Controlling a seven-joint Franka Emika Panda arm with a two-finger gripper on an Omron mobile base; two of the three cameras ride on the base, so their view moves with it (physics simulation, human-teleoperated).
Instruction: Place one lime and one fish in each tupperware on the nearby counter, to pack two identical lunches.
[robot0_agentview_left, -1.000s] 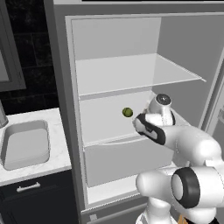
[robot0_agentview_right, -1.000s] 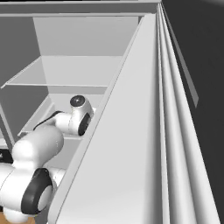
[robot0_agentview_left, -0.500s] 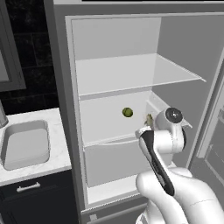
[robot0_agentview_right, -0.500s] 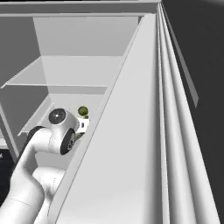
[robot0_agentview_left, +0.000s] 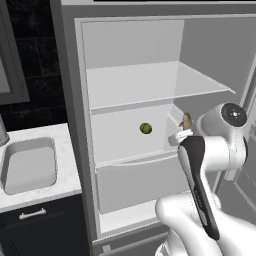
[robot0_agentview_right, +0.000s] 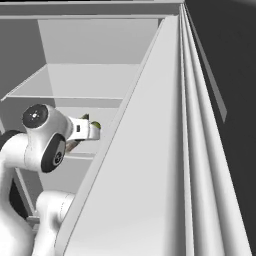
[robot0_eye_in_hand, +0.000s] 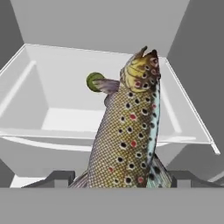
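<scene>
You're mid-fetch: gripper (robot0_eye_in_hand: 120, 177) clamped on the fish (robot0_eye_in_hand: 129, 131), centre of hand view, lifted off the fridge shelf (robot0_agentview_left: 125, 150). A lime (robot0_agentview_left: 145, 128) sits mid-frame on the shelf. Next, swing left to the tupperware (robot0_agentview_left: 28, 166) on the counter (robot0_agentview_left: 67, 150). Versus earlier, the arm has pulled back with the fish.

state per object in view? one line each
fridge: door open, shelves exposed
fish: held between the gripper's finger tips, lifted off the shelf
gripper: shut on the fish, in front of the fridge's middle shelf
lime: loose on the middle shelf, not held
tupperware: on the counter left of the fridge, out of view
</scene>
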